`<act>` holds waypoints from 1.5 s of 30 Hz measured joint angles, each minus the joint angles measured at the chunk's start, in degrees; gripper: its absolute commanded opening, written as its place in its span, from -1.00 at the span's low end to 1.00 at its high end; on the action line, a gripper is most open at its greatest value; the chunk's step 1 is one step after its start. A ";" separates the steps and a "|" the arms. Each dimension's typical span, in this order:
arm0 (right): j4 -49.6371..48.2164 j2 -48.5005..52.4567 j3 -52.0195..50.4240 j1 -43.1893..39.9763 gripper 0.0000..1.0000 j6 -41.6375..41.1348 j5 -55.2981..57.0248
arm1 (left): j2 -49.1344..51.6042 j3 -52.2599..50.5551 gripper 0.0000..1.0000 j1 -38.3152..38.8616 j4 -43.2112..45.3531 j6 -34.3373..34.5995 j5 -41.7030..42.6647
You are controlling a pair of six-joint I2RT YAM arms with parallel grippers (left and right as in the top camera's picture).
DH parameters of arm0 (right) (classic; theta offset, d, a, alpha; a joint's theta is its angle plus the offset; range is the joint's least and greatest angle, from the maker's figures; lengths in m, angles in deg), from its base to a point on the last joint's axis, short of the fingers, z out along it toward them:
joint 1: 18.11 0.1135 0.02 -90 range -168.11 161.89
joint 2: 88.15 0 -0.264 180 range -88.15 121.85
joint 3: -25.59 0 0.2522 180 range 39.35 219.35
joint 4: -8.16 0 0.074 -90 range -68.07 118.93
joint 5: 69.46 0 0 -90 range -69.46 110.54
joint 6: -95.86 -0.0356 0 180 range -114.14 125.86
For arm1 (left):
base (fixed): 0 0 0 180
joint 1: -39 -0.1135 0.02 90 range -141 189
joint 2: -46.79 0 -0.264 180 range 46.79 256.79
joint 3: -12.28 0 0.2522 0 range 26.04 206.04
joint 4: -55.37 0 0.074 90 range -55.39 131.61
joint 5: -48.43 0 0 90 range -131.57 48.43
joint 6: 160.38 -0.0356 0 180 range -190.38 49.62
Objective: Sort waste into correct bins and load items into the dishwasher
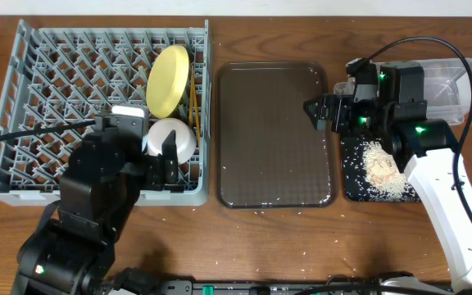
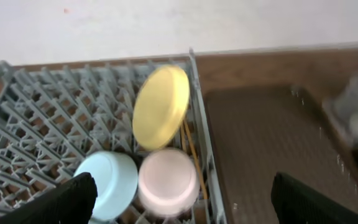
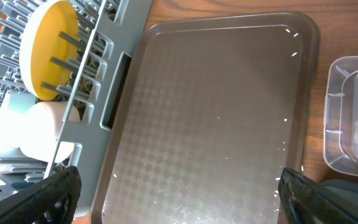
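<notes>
The left gripper (image 2: 182, 190) hangs over the near corner of the dish rack (image 1: 31, 98) with its jaws wide apart and nothing between them. The white bowl (image 2: 168, 182) and light blue bowl (image 2: 109, 183) sit right below it, side by side among the pegs. To me that is the likeliest trouble: a low or sideways move could clip a bowl, or nudge the yellow plate (image 1: 169, 79), which stands on edge behind them and only leans on the pegs. The chopsticks (image 1: 193, 105) lie against the rack's right wall, thin enough to slip through the lattice if jostled.

The right gripper (image 3: 179, 177), also open and empty, hovers over the brown serving tray (image 1: 275, 135). To its right the rice scraps (image 1: 381, 168) are heaped in the black tray (image 1: 349, 190), beside the clear tub (image 1: 449, 90), whose contents I can't make out. Stray grains dot the serving tray and the table (image 1: 301, 246), and a sweep of that arm could scatter them further.

The bowls are smooth domes and the plate is a matte disc. The rack is rigid grey plastic, and the serving tray has a fine diamond texture and a raised rim.
</notes>
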 measured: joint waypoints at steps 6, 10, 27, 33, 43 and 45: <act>0.00 0.00 0.00 0.00 0.99 0.02 0.00 | -6.05 -8.70 0.81 -4.07 14.75 4.83 -1.64; 0.02 0.00 0.00 0.00 0.99 0.13 0.04 | -13.27 -20.92 0.81 -10.49 24.81 5.88 2.25; 0.00 0.00 0.00 0.00 0.99 0.15 0.17 | -45.16 -57.35 0.81 -18.80 38.27 6.10 7.06; 0.02 0.00 0.00 0.00 0.99 0.15 0.17 | -46.34 -65.51 0.81 -18.80 45.22 6.12 7.08; 0.02 0.00 0.00 0.00 0.98 0.15 0.20 | -46.45 -67.78 0.82 -18.80 45.59 6.12 7.28; 0.02 0.00 0.00 0.00 0.99 0.15 0.20 | -46.47 -67.67 0.81 -18.80 44.68 6.12 7.67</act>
